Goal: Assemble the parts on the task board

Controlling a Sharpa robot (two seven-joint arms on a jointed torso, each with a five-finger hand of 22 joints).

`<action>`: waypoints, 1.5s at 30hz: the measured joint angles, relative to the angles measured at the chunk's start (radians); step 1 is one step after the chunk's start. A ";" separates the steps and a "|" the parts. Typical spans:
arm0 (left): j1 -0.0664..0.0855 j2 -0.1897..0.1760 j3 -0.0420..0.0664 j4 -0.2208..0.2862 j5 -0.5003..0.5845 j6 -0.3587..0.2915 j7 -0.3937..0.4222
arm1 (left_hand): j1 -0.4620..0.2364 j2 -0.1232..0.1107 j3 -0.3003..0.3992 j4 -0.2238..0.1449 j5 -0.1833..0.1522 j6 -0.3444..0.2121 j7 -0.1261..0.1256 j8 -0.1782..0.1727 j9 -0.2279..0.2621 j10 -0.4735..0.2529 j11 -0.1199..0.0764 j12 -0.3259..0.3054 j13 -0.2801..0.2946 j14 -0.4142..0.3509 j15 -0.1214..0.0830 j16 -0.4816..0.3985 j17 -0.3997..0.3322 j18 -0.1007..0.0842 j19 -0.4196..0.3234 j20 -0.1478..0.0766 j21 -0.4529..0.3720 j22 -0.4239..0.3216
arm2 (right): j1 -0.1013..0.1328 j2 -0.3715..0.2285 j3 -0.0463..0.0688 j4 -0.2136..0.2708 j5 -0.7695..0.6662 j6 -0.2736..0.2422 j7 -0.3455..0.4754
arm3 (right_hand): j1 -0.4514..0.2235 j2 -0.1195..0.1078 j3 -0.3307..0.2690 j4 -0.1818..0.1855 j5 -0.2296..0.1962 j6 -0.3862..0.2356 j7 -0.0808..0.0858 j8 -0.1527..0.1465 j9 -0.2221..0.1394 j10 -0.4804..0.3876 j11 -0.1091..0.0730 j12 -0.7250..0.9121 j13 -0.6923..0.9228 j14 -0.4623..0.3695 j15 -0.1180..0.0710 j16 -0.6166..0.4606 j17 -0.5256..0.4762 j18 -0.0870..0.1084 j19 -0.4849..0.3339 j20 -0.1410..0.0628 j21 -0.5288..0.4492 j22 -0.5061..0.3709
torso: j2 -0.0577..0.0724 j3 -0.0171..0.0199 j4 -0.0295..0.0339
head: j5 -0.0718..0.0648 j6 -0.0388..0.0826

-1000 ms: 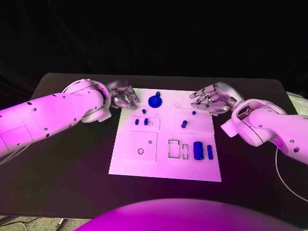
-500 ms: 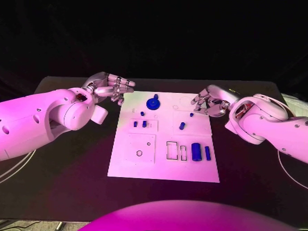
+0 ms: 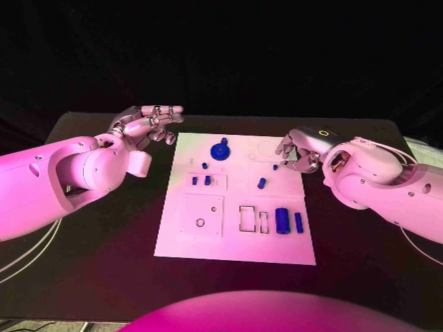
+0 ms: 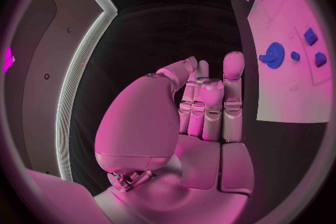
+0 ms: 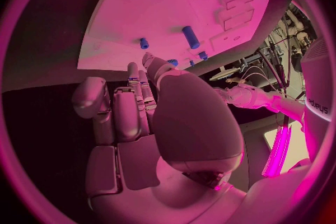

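Judging by the blue parts lying loose across the task board at mid-worktop, assembly looks barely begun, with the left hand and right hand both curled in, holding nothing, at its far corners.

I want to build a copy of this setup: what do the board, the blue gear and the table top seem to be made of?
Task board: looks like a rigid, flat white sheet, probably plastic, smooth and matt, with outlined recesses.
Blue gear: likely moulded or printed plastic; even solid colour, crisp teeth in the left wrist view.
Table: a dark matt surface with no visible glare; the material itself is unclear.
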 measured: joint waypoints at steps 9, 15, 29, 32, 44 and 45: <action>0.000 -0.003 0.000 0.010 0.028 -0.003 0.020 | 0.000 0.000 -0.007 -0.001 0.000 0.000 0.000 0.000 0.000 -0.003 -0.003 0.004 0.003 0.000 0.000 0.000 -0.004 0.000 0.000 0.000 -0.005 -0.004 | -0.003 0.029 -0.003 -0.016 -0.044 0.052 -0.018 | 0.000 0.000 0.015 0.001 -0.008 0.004 -0.004 0.000 0.000 -0.006 0.001 -0.005 -0.023 0.000 0.000 0.000 -0.001 0.000 0.000 -0.001 0.000 -0.001 | 0.001 0.0006 -0.0002 | 0.000 -0.001; 0.000 -0.003 0.000 0.014 0.036 -0.003 0.025 | 0.000 0.000 -0.007 -0.001 0.000 0.000 0.000 0.000 0.000 -0.004 -0.004 0.010 0.003 0.000 0.000 0.000 -0.006 0.000 0.000 0.000 -0.012 -0.006 | -0.004 0.049 -0.006 -0.034 -0.057 0.073 -0.020 | 0.000 0.000 0.020 0.001 -0.008 0.004 -0.005 0.000 0.000 -0.008 -0.001 -0.009 -0.034 0.000 -0.008 0.000 -0.003 0.000 -0.004 -0.004 0.000 -0.001 | 0.000 0.0005 0.0005 | 0.000 -0.002; 0.000 -0.003 0.000 0.018 0.042 -0.002 0.028 | 0.000 0.000 -0.011 -0.005 0.000 0.000 0.000 0.000 0.000 -0.004 -0.004 0.010 0.005 0.000 0.000 -0.004 -0.007 0.000 0.000 0.000 -0.015 -0.009 | -0.005 0.077 -0.013 -0.066 -0.065 0.103 -0.018 | 0.000 0.000 0.042 -0.005 -0.008 0.021 -0.015 0.000 0.002 0.003 -0.011 -0.009 -0.061 -0.003 -0.011 0.000 -0.004 0.000 0.004 -0.011 -0.001 0.004 | 0.000 -0.0001 -0.0002 | 0.002 -0.007; 0.000 -0.003 0.000 0.019 0.042 -0.002 0.028 | 0.000 0.000 -0.011 -0.005 0.000 0.000 0.000 0.000 0.000 -0.004 -0.004 0.010 0.005 0.000 0.000 -0.004 -0.008 0.000 0.000 0.000 -0.016 -0.009 | -0.006 0.081 -0.015 -0.072 -0.066 0.110 -0.017 | -0.007 0.007 0.049 -0.008 -0.008 0.032 -0.018 0.000 0.004 0.015 -0.012 -0.009 -0.069 0.000 -0.015 0.000 -0.004 0.000 0.007 -0.015 -0.001 0.009 | 0.000 -0.0001 -0.0002 | 0.002 -0.008; 0.000 -0.003 0.000 0.020 0.043 -0.002 0.028 | 0.000 0.000 -0.011 -0.005 0.000 0.000 0.000 0.000 0.000 -0.004 -0.004 0.010 0.004 0.000 0.000 -0.004 -0.008 0.000 0.000 0.000 -0.016 -0.009 | -0.004 0.092 -0.013 -0.083 -0.076 0.119 -0.016 | -0.014 0.021 0.069 -0.022 -0.030 0.074 -0.024 0.009 0.009 0.057 -0.022 -0.004 -0.090 0.000 -0.015 0.000 -0.008 0.000 0.016 -0.024 0.015 0.033 | -0.001 0.0006 -0.0002 | 0.003 -0.011; 0.000 -0.003 0.000 0.020 0.043 -0.002 0.028 | 0.000 0.000 -0.011 -0.005 0.000 0.000 0.000 0.000 0.000 -0.004 -0.004 0.010 0.004 0.000 0.000 -0.004 -0.008 0.000 0.000 0.000 -0.016 -0.009 | -0.004 0.093 -0.013 -0.083 -0.077 0.120 -0.016 | -0.014 0.023 0.072 -0.025 -0.036 0.078 -0.025 0.011 0.010 0.063 -0.020 -0.004 -0.092 -0.002 -0.017 0.000 -0.008 0.000 0.018 -0.026 0.019 0.036 | -0.001 0.0006 -0.0002 | 0.003 -0.011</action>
